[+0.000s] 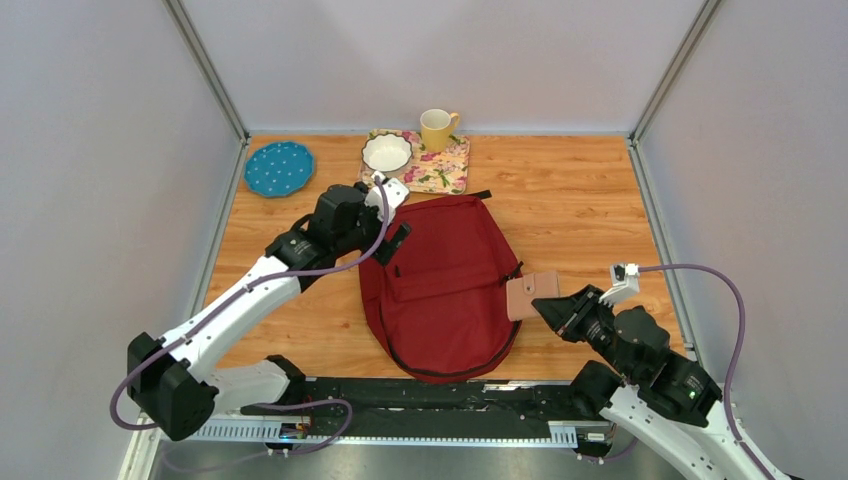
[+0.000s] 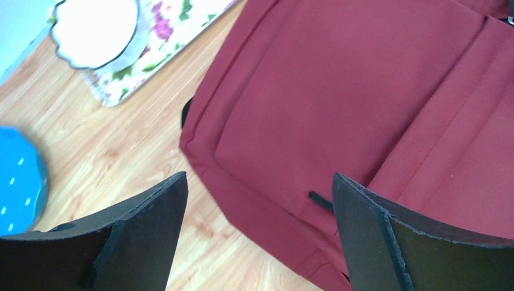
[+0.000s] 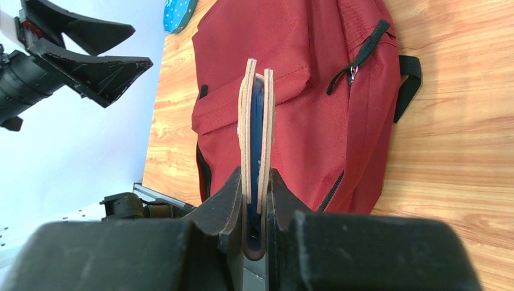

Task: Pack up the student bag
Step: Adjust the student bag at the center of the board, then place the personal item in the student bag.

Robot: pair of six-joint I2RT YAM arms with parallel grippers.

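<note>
Top external view, looking down on the student bag [image 1: 445, 285] lying flat mid-desk [image 1: 570, 190], between the two arms. Left fingers [image 2: 151, 230] spread wide, gripping nothing, hanging over the bag's far left corner, one above red fabric and the other above bare wood. Right fingers [image 3: 227, 206] clamped tight on a pink wallet [image 1: 532, 295], held flat right at the bag's right side. Can't tell whether wallet and bag touch. Behind the bag, a floral tray [image 1: 448, 172] carrying a white bowl [image 1: 387, 152] and a yellow mug [image 1: 436, 128], with a teal dotted plate [image 1: 279, 167] off to its left. Can't see into the bag.
</note>
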